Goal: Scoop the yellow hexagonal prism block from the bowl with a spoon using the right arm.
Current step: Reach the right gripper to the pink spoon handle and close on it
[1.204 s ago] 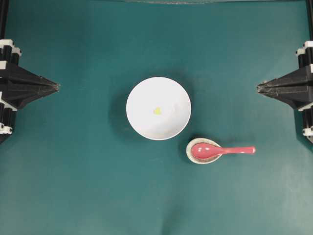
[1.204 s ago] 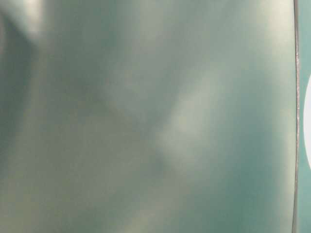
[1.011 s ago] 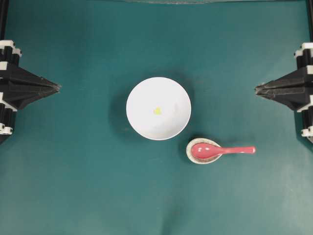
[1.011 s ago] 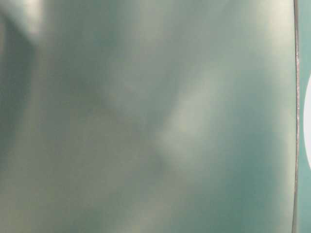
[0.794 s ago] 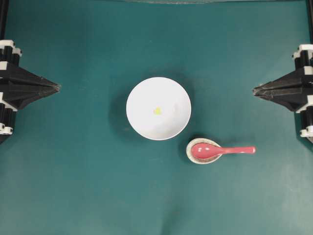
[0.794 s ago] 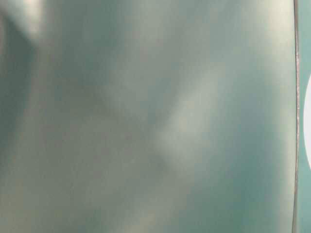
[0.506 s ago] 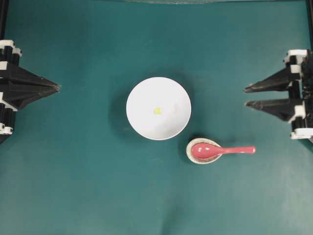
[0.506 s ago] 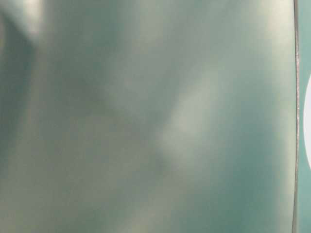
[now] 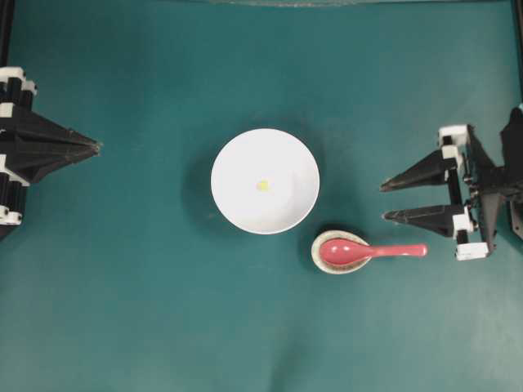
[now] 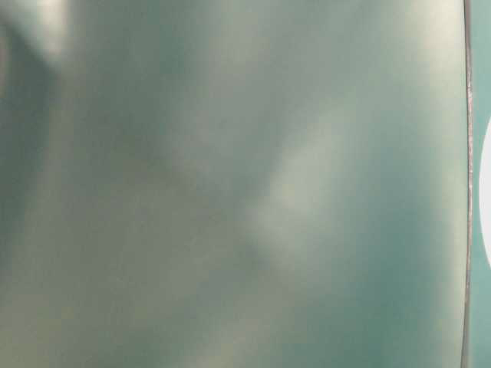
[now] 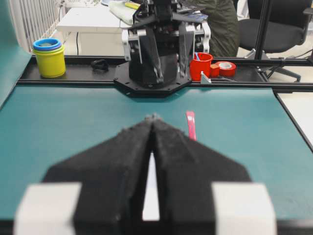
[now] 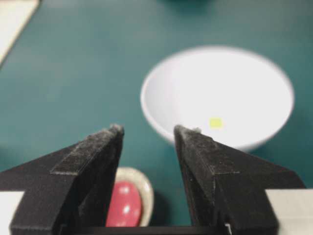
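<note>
Both fingers of the right gripper (image 9: 383, 202) stand spread, holding nothing, well above the table. Left gripper (image 9: 97, 147) is closed, empty. Yellow block (image 9: 262, 185) lies in the bowl (image 9: 237, 155).

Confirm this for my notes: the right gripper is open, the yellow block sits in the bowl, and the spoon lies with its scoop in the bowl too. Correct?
Not quite. The spoon has its scoop on the small speckled rest beside the bowl, not in it, as the overhead view shows. The rest stands: the right gripper is open and the yellow block sits in the bowl.
</note>
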`<state>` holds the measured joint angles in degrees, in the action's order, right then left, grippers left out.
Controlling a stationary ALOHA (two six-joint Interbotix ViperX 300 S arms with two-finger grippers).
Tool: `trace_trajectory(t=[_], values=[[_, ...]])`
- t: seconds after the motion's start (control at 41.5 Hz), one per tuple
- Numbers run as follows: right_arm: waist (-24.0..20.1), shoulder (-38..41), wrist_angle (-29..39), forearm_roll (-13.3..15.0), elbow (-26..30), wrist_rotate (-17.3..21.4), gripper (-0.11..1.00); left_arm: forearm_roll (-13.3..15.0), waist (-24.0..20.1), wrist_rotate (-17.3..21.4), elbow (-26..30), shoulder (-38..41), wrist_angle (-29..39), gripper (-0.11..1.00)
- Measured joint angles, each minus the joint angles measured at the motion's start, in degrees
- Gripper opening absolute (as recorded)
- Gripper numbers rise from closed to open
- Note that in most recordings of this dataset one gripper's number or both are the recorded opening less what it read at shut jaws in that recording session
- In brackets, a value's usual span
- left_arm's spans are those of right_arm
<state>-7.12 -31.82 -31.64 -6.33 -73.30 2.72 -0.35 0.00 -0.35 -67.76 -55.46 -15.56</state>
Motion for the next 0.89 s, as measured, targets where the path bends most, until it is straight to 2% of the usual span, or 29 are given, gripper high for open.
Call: trace_trajectory(t=[0.241,0.457,0.746,0.891], values=[[-6.24,10.2,-12.92,-5.8,-3.08,0.0,0.53,-0.09,0.0,0.0,0.0,0.0,0.79,0.0],[-12.74,20.39,-23.73,-13.1,-3.96,0.09,0.53,-0.09,0.0,0.0,0.0,0.09,1.05,0.0],[-21.62,30.41,-30.15,-22.41,-3.52,0.0,0.52,-0.09,0.0,0.0,0.0,0.09,1.14,0.0],[-23.73,32.96,-31.55,-24.43,-3.34,0.0,0.53,-0.09,0.0,0.0,0.0,0.18,1.32,0.0]])
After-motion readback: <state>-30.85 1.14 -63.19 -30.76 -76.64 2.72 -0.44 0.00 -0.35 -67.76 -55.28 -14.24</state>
